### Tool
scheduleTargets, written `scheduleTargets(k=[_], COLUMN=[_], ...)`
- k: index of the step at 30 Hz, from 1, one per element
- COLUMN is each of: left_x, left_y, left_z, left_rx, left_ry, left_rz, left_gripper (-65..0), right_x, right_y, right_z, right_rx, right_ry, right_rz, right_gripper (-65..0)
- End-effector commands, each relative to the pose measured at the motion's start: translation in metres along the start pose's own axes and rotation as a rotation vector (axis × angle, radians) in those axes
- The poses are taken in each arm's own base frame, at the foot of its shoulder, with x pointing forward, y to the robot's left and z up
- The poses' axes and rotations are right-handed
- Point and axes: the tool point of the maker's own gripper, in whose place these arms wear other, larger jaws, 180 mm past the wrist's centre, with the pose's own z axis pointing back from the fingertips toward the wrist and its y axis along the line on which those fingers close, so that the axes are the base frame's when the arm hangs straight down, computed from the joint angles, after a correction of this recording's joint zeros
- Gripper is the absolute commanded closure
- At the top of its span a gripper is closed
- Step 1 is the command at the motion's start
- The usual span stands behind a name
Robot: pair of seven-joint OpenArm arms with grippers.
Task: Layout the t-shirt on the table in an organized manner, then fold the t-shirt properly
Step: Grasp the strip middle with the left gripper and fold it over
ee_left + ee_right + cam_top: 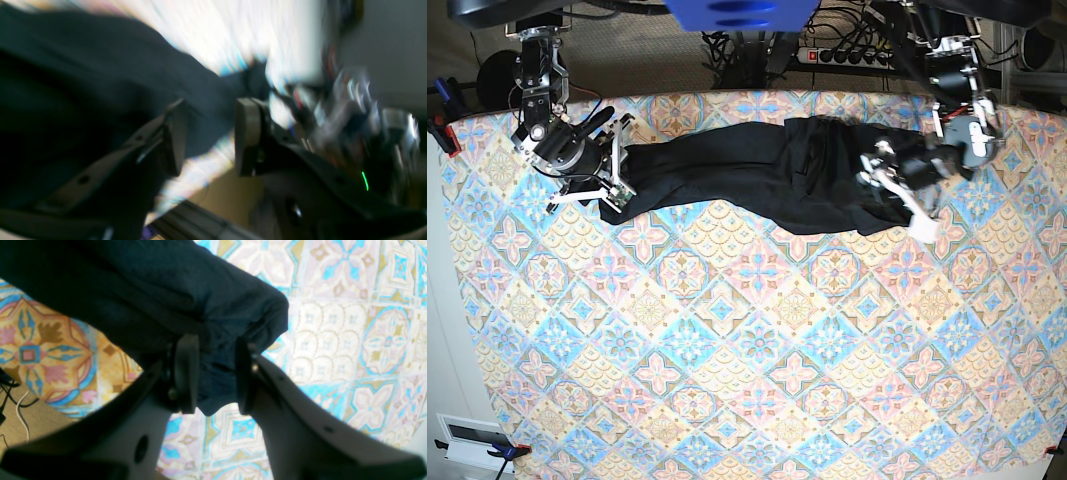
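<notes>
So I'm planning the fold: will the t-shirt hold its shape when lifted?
Probably not. The t-shirt lies bunched in a rumpled strip across the table, so it looks floppy. Fabric creases below the right claw pads, suggesting it sags and drapes.

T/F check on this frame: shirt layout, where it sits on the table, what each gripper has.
1. The t-shirt is stretched in a long band between the arms. True.
2. It lies at the table's near edge. False: it is along the far edge.
3. The right gripper has black fabric below its pads. True.
4. The shirt is neatly folded into a square. False: it is bunched and wrinkled.
5. The left gripper is far from the shirt. False: fabric lies below its pads.
</notes>
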Motion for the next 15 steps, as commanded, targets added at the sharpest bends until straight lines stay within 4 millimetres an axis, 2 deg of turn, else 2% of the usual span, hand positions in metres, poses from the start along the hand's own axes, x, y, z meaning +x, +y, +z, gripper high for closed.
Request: scheduleTargets(k=[1, 4, 6, 8, 12, 15], left_x=[0.014, 0.040, 0.049, 0.058, 0.060, 0.065], left_y=[0.004, 0.036, 0.064, 0.083, 0.116, 0.125], left_z=[0.013, 0.033, 0.043, 0.043, 0.034, 0.026], left_rx=[0.013, 0.084, 0.128, 0.139, 0.183, 0.197], left_ry=[-0.040, -0.112, -0.137, -0.142, -0.130, -0.153], left_rz=[-0.016, 0.034, 0.099, 0.155, 0.253, 0.279], left_gripper=[-21.2, -21.2, -21.2, -21.2, -21.2, -21.2], right_x=[0.008, 0.009, 0.009, 0.009, 0.009, 0.009], right_y=[-0.008, -0.006, -0.006, -0.006, -0.006, -0.007], right_z=[0.005, 0.004, 0.004, 0.004, 0.004, 0.005], right_rx=[-0.021, -0.018, -0.016, -0.016, -0.017, -0.020], right_ry=[-0.031, -0.032, -0.032, -0.032, -0.033, -0.033], right_rz=[0.007, 0.009, 0.010, 0.010, 0.011, 0.009], right_gripper=[-17.7, -17.7, -17.7, -17.7, -17.7, -17.7])
